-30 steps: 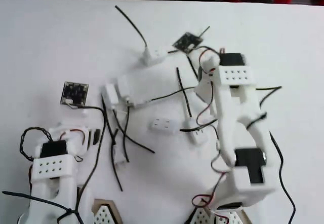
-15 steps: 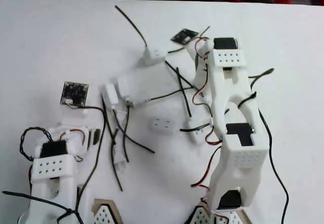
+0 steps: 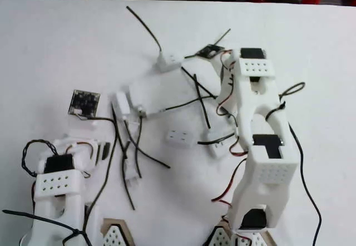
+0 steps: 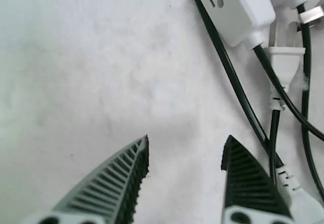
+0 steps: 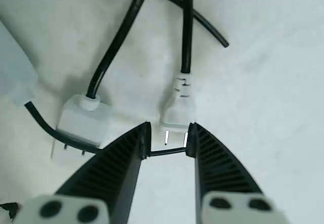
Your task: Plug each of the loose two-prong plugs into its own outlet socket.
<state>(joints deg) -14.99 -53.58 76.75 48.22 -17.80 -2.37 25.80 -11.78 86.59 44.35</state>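
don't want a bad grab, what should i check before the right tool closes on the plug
1. The right tool is open: ok.
2. The plug sits body-deep in its gap: not ok, only the prongs are in.
3. The gap is free of strays: not ok, a thin black wire crosses it.
4. The left tool is open and empty: ok.
5. The outlet socket has free slots: ok.

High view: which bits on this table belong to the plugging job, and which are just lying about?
Job: two-prong plug; outlet socket; white socket block; black cords.
Part of the robot's arms, not lying about: dark square board; second dark board.
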